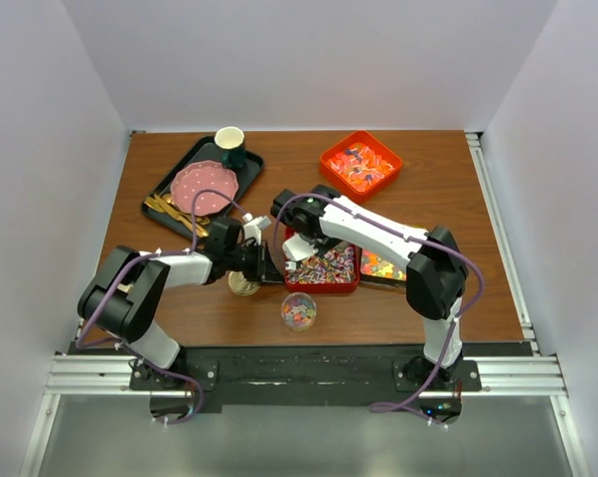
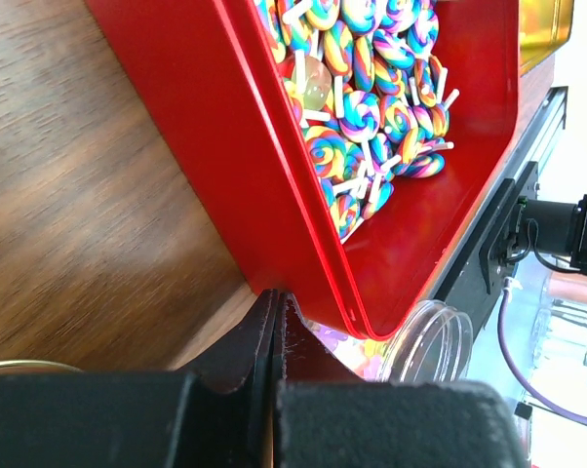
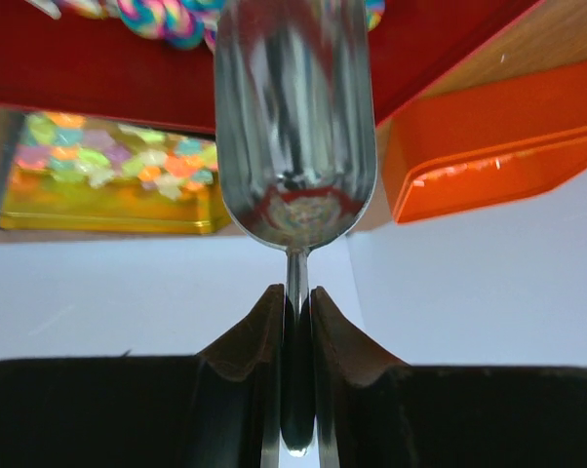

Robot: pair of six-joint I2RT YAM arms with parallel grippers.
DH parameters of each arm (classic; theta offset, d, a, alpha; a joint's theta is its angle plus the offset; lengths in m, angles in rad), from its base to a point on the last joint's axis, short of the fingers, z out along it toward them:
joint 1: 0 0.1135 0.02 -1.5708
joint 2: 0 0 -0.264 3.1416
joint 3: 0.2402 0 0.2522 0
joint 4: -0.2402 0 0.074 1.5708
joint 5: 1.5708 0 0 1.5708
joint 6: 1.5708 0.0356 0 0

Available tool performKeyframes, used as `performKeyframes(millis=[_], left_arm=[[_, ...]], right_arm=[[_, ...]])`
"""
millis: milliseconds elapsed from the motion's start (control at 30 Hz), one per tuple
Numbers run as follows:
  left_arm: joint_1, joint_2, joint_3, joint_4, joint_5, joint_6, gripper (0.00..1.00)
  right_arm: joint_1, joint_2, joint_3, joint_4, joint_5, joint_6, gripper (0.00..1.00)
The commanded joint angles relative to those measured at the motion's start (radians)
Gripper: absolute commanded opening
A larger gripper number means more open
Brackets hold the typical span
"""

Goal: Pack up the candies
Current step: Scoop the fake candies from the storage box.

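Observation:
The candies (image 1: pixel 324 265) are rainbow swirl lollipops heaped in a red tray (image 1: pixel 351 285); in the left wrist view they (image 2: pixel 371 107) leave the near end of the tray bare. A clear round jar (image 1: pixel 298 310) at the front holds a few sweets. My right gripper (image 1: pixel 291 238) is shut on the handle of a silver scoop (image 3: pixel 295 117), whose bowl is at the red tray's (image 3: pixel 98 68) right end. My left gripper (image 1: pixel 271 266) is shut and empty, its tips (image 2: pixel 277 295) at the tray's outer left wall by the near corner.
A gold tin (image 1: pixel 383 266) of jelly pieces sits right of the red tray. An orange tray (image 1: pixel 360 164) of sweets is at the back right. A gold lid (image 1: pixel 243 286) lies under my left arm. A black tray (image 1: pixel 202 184) with a pink plate and a cup stands at the back left.

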Motion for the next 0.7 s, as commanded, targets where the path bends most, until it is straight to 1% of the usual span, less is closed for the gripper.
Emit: performKeyframes(millis=[0, 167, 267, 500, 667], left_arm=[[-0.012, 0.006, 0.023, 0.071, 0.040, -0.004, 0.00], [-0.012, -0.009, 0.029, 0.048, 0.036, 0.007, 0.00], [-0.012, -0.011, 0.030, 0.051, 0.037, 0.007, 0.00], [-0.012, -0.031, 0.023, 0.054, 0.034, 0.005, 0.00], [-0.012, -0.029, 0.012, 0.071, 0.043, -0.002, 0.00]], right_arm=[[0.019, 0.014, 0.053, -0.080, -0.073, 0.063, 0.00], [0.013, -0.015, 0.046, -0.053, 0.017, 0.017, 0.00], [0.011, -0.029, 0.017, -0.040, 0.043, 0.002, 0.00], [0.003, -0.066, -0.126, 0.042, 0.131, -0.060, 0.00], [0.000, -0.038, -0.100, 0.018, 0.106, -0.032, 0.00]])
